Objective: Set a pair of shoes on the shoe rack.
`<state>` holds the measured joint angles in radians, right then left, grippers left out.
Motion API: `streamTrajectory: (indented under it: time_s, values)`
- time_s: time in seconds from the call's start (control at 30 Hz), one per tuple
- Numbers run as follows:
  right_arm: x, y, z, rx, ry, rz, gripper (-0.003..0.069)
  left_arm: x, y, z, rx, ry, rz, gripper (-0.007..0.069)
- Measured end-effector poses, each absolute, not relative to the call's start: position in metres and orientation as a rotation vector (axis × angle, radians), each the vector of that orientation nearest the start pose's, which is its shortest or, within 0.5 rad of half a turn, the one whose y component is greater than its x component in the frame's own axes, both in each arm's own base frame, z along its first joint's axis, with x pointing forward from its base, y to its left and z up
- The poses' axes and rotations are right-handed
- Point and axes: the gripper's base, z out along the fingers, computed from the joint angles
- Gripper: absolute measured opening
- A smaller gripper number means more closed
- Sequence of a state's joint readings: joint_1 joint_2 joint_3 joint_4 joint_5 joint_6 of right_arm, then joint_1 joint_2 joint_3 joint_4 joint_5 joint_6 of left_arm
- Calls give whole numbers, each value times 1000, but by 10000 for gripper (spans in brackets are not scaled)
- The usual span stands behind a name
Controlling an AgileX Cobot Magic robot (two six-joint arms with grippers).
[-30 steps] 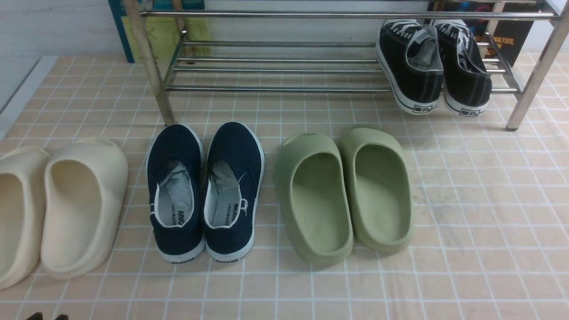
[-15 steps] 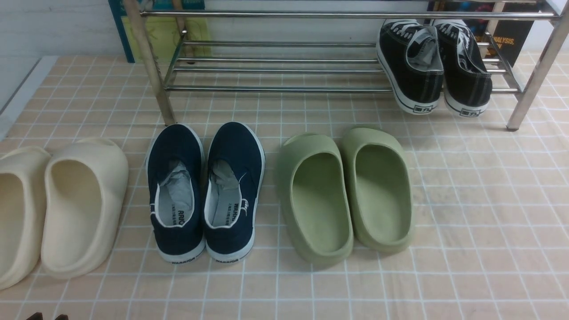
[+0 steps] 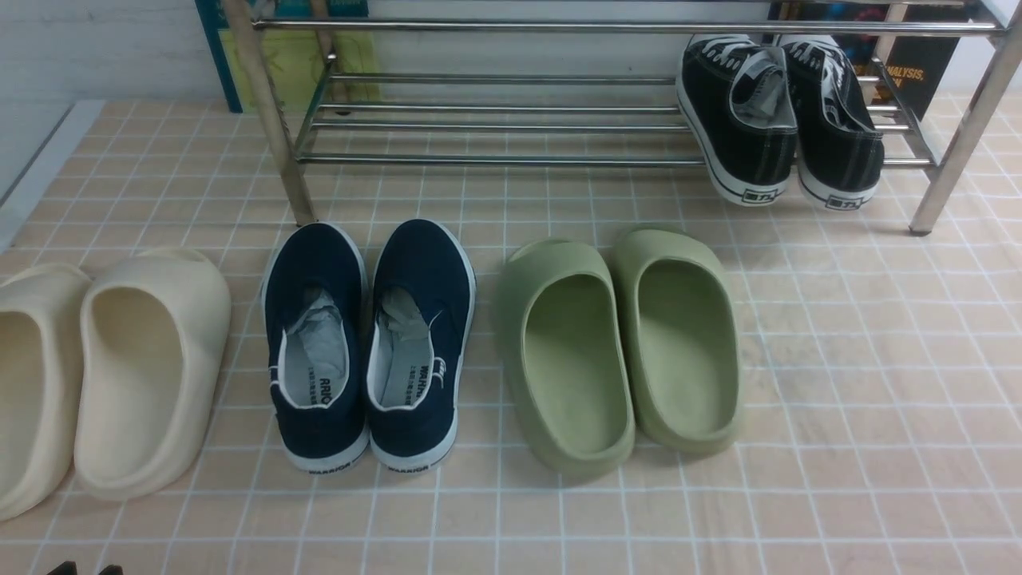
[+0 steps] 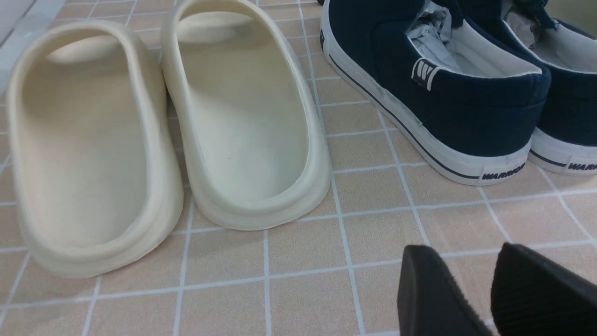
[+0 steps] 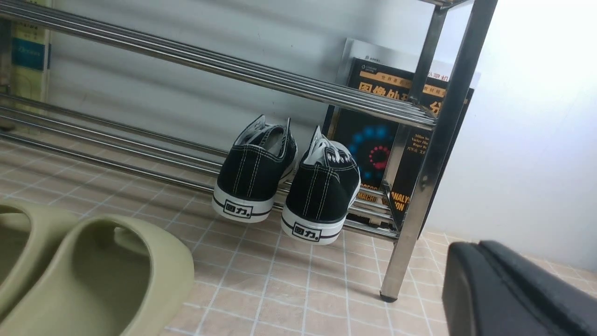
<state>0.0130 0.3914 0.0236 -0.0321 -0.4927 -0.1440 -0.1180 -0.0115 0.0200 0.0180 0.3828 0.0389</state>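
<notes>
The two black canvas sneakers (image 3: 738, 120) (image 3: 838, 120) stand side by side on the lower bars at the right end of the silver shoe rack (image 3: 495, 159), heels hanging over the front bar. The right wrist view shows them too (image 5: 254, 172) (image 5: 322, 196), beside the rack's right leg (image 5: 419, 196). My left gripper (image 4: 459, 249) is open and empty, low over the floor near the navy slip-ons; only its tips (image 3: 84, 569) show at the front view's bottom edge. My right gripper (image 5: 482, 247) is shut and empty, on the near side of the rack's right leg, and out of the front view.
On the tiled floor in front of the rack stand cream slides (image 3: 104, 367), navy slip-ons (image 3: 367, 343) and green slides (image 3: 619, 343). Books lean on the wall behind the rack at left (image 3: 295, 56) and right (image 3: 918, 72). A white ledge (image 3: 40, 160) borders the floor's left side.
</notes>
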Motion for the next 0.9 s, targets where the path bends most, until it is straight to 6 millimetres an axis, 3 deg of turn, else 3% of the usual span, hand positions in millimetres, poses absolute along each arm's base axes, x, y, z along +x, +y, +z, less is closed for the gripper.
streamTrajectory:
  time_s: [0.33,0.77,0.9]
  values:
    - [86,3,223,-149,1382,-124,-8,52,-6,173,158,1868,-37,236]
    - [48,2,241,-113,1095,-134,-2,52,-6,173,158,1868,-37,238]
    - [48,1,237,-91,1133,-115,0,52,-6,173,158,1868,-36,238]
